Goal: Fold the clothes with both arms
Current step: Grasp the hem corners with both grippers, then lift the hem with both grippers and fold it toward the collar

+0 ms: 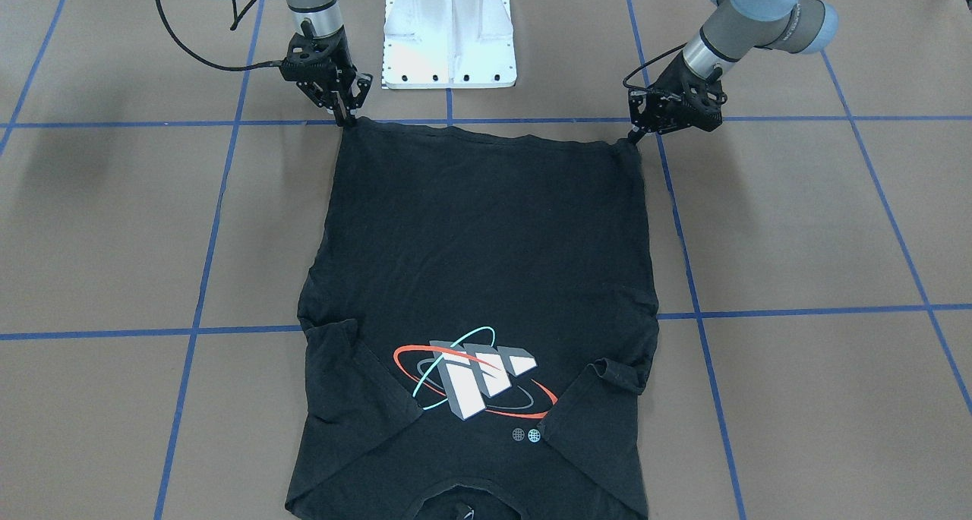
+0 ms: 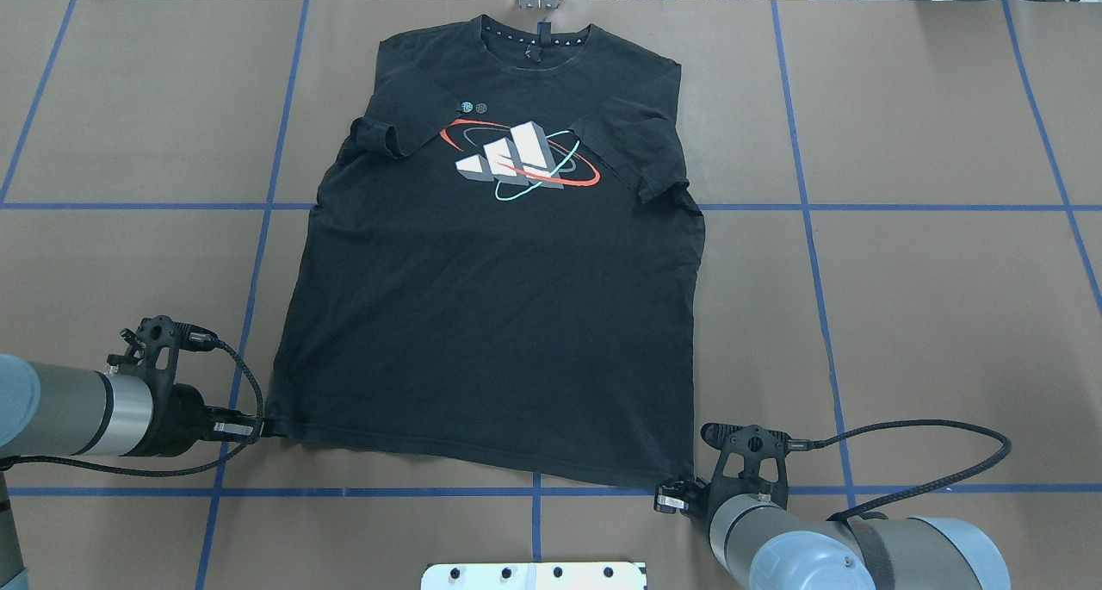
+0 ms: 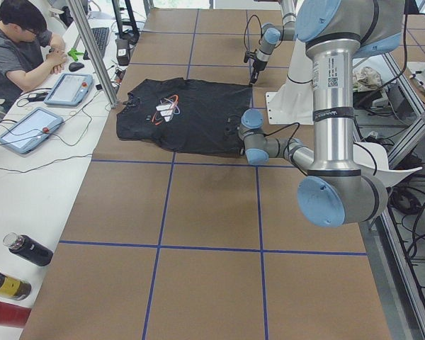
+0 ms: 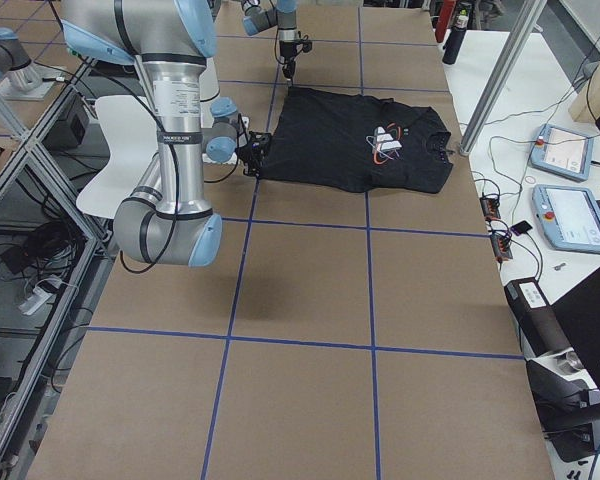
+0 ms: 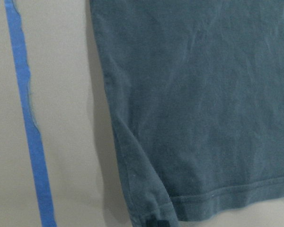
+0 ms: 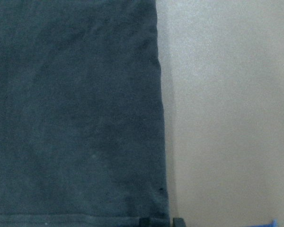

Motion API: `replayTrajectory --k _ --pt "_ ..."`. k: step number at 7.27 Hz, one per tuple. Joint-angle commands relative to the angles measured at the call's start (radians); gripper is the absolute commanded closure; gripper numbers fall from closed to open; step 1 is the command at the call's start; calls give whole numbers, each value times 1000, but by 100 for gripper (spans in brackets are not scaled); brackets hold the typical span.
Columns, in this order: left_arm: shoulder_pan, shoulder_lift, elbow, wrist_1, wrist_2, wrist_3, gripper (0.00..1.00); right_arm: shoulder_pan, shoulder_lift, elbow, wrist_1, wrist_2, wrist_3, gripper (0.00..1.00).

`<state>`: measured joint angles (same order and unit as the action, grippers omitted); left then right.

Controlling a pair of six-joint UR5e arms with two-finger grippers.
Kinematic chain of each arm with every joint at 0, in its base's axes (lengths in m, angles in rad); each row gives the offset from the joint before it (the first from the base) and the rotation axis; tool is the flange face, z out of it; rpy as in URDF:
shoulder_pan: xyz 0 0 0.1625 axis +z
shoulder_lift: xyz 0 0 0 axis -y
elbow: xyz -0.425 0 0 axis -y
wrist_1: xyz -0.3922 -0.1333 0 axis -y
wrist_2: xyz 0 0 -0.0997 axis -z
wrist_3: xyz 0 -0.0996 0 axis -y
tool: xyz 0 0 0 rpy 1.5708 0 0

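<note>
1. One black short-sleeved T-shirt (image 2: 499, 314) with a white-grey block print lies face up and flat on the brown paper-covered table (image 2: 904, 314). Its collar points away from the robot, both sleeves are folded inward, and the body is lightly creased.
2. At the near hem, the left end effector (image 2: 261, 428) looks clenched on a corner and the right end effector (image 2: 665, 497) is still closing on the other.
3. By my judgement the hem is grasped only at the left corner and the fold is not yet begun. The next move calls for closing the right end effector, then lifting both corners evenly and carrying them toward the collar.

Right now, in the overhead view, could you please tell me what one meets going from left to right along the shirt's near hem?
left tool → T-shirt → right tool
</note>
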<state>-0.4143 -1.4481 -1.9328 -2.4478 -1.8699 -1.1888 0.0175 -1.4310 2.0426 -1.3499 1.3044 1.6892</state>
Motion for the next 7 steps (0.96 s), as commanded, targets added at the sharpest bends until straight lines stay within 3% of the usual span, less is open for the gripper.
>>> replayTrajectory --k 1,2,3,6,7 --pt "0 0 0 1 0 0 100 -2 1 -4 0 -1 1 75" --pt "0 2 0 1 0 0 100 -4 1 -5 0 -1 1 84" --pt "-1 2 -5 0 -2 0 100 -4 1 -4 0 -1 1 100" --pt "-1 8 -31 1 -3 0 100 24 3 49 -2 13 -3 100" --pt "-4 11 -60 9 -56 0 100 51 0 91 -12 48 -3 100"
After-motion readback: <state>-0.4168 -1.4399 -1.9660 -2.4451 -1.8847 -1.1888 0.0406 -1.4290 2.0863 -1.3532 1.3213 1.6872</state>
